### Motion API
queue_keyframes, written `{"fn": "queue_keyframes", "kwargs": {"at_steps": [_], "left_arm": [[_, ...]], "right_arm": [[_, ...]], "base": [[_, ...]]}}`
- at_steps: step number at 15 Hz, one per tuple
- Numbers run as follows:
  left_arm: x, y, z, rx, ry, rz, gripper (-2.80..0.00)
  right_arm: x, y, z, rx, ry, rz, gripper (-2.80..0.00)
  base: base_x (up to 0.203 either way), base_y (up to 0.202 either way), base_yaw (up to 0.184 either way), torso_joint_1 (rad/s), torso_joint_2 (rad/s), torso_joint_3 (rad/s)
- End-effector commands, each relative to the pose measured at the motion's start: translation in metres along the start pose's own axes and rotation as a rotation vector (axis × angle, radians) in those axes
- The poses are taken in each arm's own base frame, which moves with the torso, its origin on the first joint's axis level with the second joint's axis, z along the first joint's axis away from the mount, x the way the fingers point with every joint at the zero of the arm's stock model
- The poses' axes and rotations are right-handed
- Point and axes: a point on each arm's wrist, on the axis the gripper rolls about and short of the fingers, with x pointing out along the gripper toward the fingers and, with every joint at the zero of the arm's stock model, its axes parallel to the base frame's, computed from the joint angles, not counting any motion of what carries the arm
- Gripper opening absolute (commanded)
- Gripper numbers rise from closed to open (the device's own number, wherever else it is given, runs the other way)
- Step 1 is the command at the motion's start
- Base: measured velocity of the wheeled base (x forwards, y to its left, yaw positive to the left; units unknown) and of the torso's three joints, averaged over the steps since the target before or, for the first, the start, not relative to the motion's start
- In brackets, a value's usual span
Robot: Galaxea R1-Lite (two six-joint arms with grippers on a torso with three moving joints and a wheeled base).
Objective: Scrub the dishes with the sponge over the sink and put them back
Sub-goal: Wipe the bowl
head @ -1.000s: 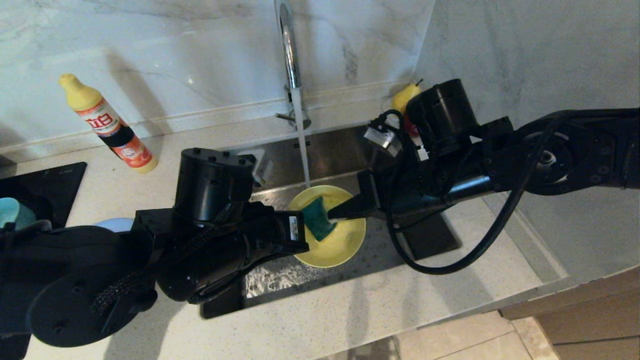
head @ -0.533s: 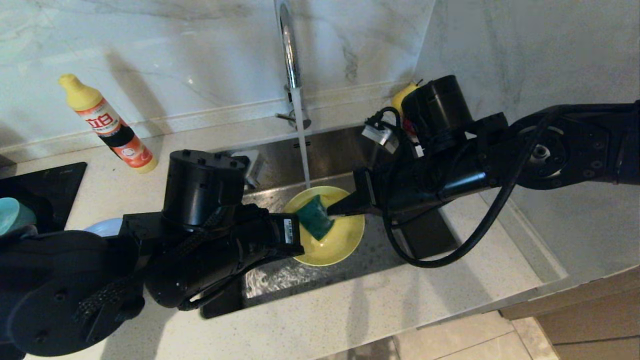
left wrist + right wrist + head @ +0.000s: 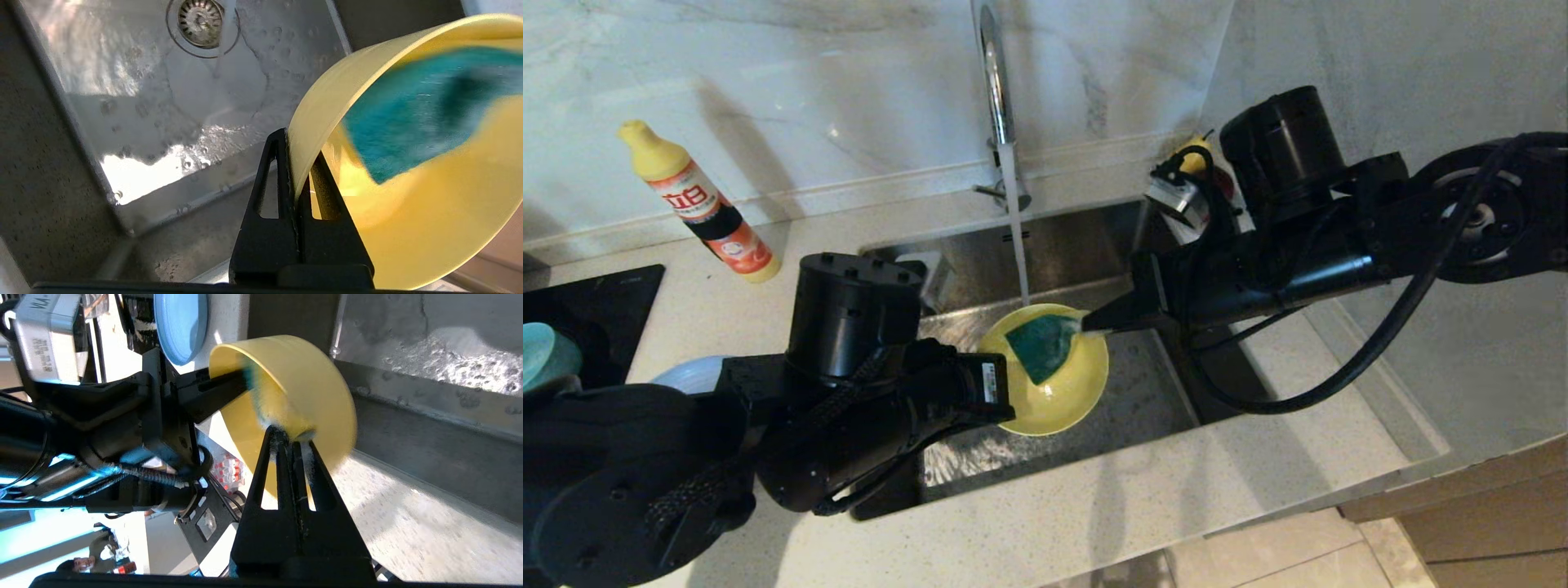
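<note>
Over the sink (image 3: 1131,400), my left gripper (image 3: 1006,390) is shut on the left rim of the yellow bowl (image 3: 1058,396), holding it tilted. In the left wrist view its fingers (image 3: 282,163) pinch the bowl wall (image 3: 429,237). My right gripper (image 3: 1092,324) is shut on one end of the sponge (image 3: 1039,345), whose green face lies against the bowl's inside near the far rim. Water runs from the tap (image 3: 992,82) past the bowl's far edge into the basin. The grey-blue plate (image 3: 179,322) lies on the counter behind my left arm. The teal bowl (image 3: 543,355) sits at far left.
A detergent bottle (image 3: 698,204) stands at the back left of the counter. A black cooktop (image 3: 600,306) lies at left. A pear (image 3: 1194,155) rests behind my right wrist by the side wall. The drain strainer (image 3: 200,18) sits in the wet basin floor.
My right gripper has drawn the sponge back up and to the right, from the bowl's middle to its far rim. My left arm and the bowl have shifted slightly left.
</note>
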Motion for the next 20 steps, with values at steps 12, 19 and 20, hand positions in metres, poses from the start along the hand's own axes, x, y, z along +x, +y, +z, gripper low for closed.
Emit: {"fn": "queue_keyframes", "kwargs": {"at_steps": [12, 19, 20], "left_arm": [[0.011, -0.005, 0.025, -0.015, -0.097, 0.078, -2.8], [0.018, -0.009, 0.031, 0.128, -0.204, 0.169, -2.8], [0.02, -0.009, 0.031, 0.15, -0.227, 0.189, -2.8]], "right_arm": [[0.001, 0.014, -0.012, -0.008, 0.05, 0.024, -2.8], [0.021, 0.018, -0.016, -0.015, 0.087, 0.038, -2.8], [0.024, 0.016, -0.017, -0.012, 0.093, 0.034, -2.8]], "base": [[0.0, 0.0, 0.0, 0.0, 0.0, 0.0], [0.0, 0.0, 0.0, 0.0, 0.0, 0.0], [0.0, 0.0, 0.0, 0.0, 0.0, 0.0]]}}
